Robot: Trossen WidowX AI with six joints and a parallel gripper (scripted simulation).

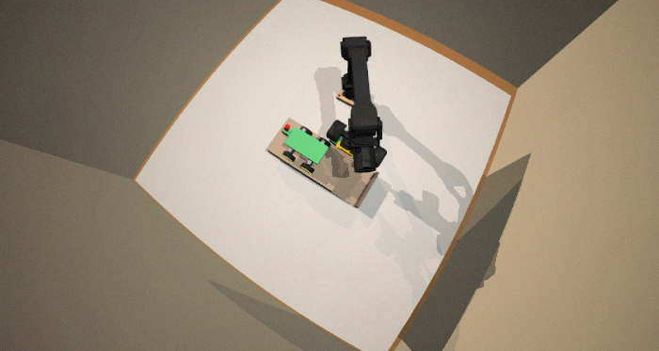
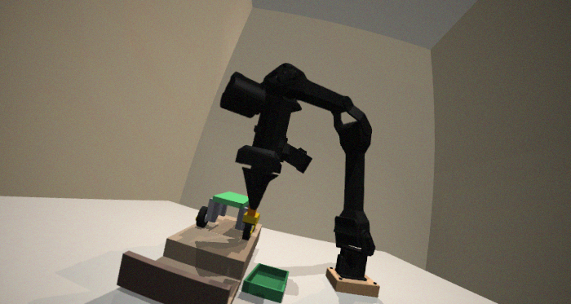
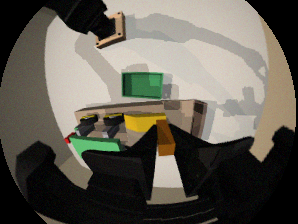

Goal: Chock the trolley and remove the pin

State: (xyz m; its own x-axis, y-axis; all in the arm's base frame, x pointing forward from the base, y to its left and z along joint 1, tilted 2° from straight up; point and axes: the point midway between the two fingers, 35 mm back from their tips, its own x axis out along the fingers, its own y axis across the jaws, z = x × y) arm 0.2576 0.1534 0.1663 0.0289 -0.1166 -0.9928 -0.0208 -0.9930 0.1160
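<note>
My gripper (image 2: 253,209) (image 3: 162,127) is shut on the orange handle of the yellow chock (image 1: 345,148) (image 2: 251,218) (image 3: 144,121). The chock hangs over the tray-side edge of the ramp (image 1: 348,188) (image 3: 180,113), just downhill of the trolley's tray-side lower wheel (image 1: 324,141). It looks a little above the surface; its black base is hard to see and I cannot tell whether it touches. The green-topped trolley (image 1: 306,145) (image 2: 231,199) (image 3: 95,150) stands on the upper ramp. The red-headed stop pin (image 1: 287,127) (image 3: 69,137) is at its uphill end. The arm hides my fingertips in the top view.
The green tray (image 2: 261,290) (image 3: 123,86) lies beside the ramp, on the arm's side. A dark end board (image 1: 367,190) (image 2: 175,276) (image 3: 199,120) crosses the ramp's low end. The arm's wooden base (image 2: 359,288) (image 3: 121,35) is beyond the tray.
</note>
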